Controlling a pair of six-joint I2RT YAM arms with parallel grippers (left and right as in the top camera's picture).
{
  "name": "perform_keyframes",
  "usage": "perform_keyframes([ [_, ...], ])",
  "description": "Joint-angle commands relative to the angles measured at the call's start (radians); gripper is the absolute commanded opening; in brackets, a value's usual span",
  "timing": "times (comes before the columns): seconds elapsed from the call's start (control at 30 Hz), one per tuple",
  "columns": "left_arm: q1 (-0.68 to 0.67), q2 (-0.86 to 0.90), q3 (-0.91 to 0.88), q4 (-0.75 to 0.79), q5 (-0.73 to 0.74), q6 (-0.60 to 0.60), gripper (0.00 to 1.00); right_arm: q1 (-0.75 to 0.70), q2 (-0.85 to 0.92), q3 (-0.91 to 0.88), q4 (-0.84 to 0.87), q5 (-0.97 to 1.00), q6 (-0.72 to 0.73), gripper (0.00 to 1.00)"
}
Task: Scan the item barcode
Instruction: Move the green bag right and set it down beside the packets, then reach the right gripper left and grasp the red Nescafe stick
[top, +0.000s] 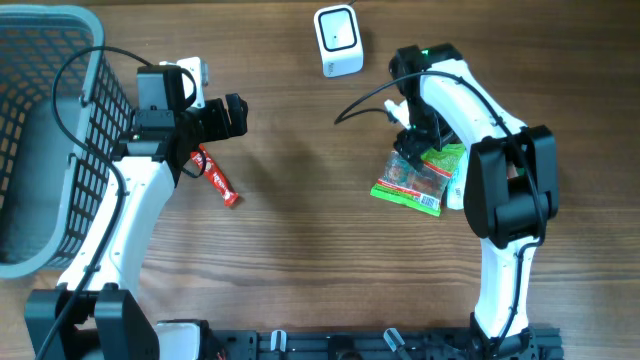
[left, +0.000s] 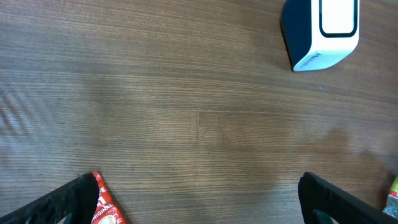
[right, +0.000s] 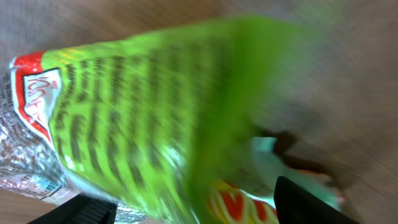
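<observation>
Two tools are in my views, and both stand open. The left tool (top: 228, 115), off to the left of the white scanner (top: 338, 40), has its fingers spread wide above the bare worktop (top: 300, 200) with nothing between them, and a red wrapper (top: 218, 178) lies just beside it. The right tool (top: 412, 148), to the right of the scanner and on the arm-base side of it, hangs over the green snack packet (top: 415, 178) with its fingers well apart. That packet lies on the worktop well apart from the scanner, but my right wrist view is smeared, so I cannot tell whether either finger touches it.
</observation>
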Motion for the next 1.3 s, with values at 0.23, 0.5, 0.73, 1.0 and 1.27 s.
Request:
perform_keyframes([
  [0.23, 0.005, -0.007, 0.002, 0.002, 0.008, 0.023, 1.0, 0.002, -0.076, 0.199, 0.09, -0.649, 0.12, 0.75],
  [0.5, 0.005, -0.007, 0.002, 0.002, 0.008, 0.023, 1.0, 0.089, -0.071, 0.169, 0.203, -0.935, 0.128, 0.53],
  [0.73, 0.005, -0.007, 0.002, 0.002, 0.008, 0.023, 1.0, 0.217, -0.07, 0.079, 0.377, -0.934, 0.234, 0.53],
  [1.0, 0.005, -0.007, 0.002, 0.006, 0.005, 0.02, 1.0, 0.322, -0.07, -0.04, 0.591, -0.907, 0.29, 0.53],
  [1.27, 0.152, -0.003, 0.002, 0.004, 0.009, -0.09, 1.0, 0.429, -0.071, -0.046, 0.66, -0.741, 0.351, 0.5],
])
